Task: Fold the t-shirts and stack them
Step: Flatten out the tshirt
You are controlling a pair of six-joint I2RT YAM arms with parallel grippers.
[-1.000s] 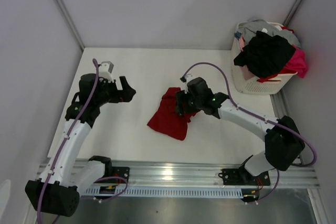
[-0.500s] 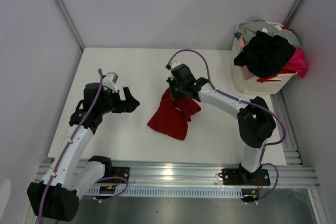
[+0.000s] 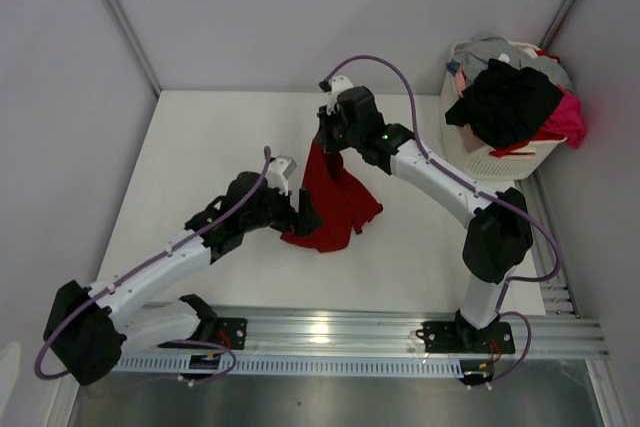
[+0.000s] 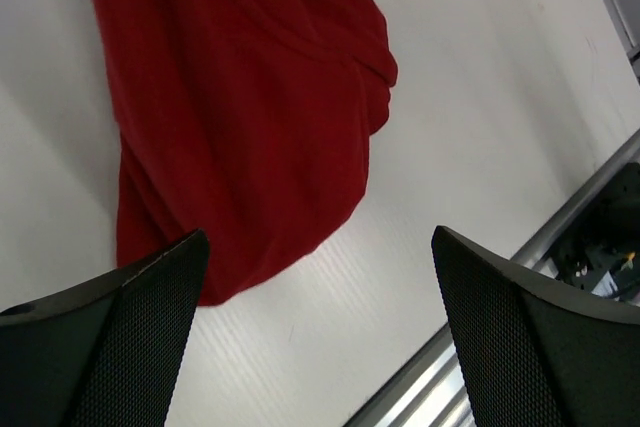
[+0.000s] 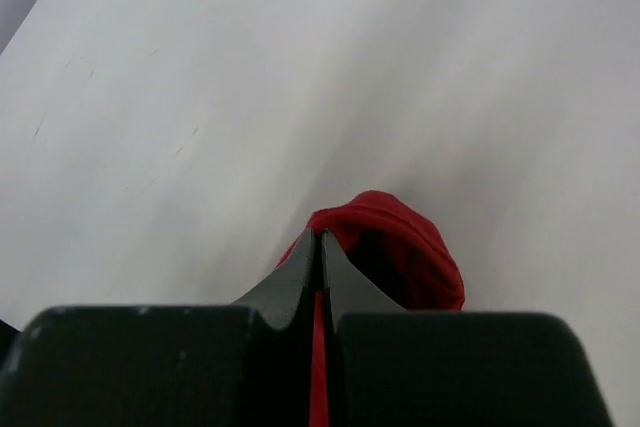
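Note:
A dark red t-shirt (image 3: 335, 202) hangs bunched from my right gripper (image 3: 325, 137), which is shut on its top edge and holds it up over the middle of the white table; its lower part still rests on the table. In the right wrist view the red t-shirt (image 5: 400, 247) is pinched between the closed fingers (image 5: 321, 243). My left gripper (image 3: 305, 219) is open at the shirt's lower left edge. In the left wrist view the red t-shirt (image 4: 240, 107) lies ahead of the wide-apart fingertips (image 4: 320, 337), with bare table between them.
A white laundry basket (image 3: 480, 159) at the back right holds a heap of black (image 3: 505, 102), pink (image 3: 570, 119) and grey t-shirts. Grey walls close in the table on the left and back. A metal rail (image 3: 340, 332) runs along the near edge.
My right gripper closed on the red t-shirt and lifted it back toward the far side. The left arm swung right from the table's left part to the shirt's lower edge, still open.

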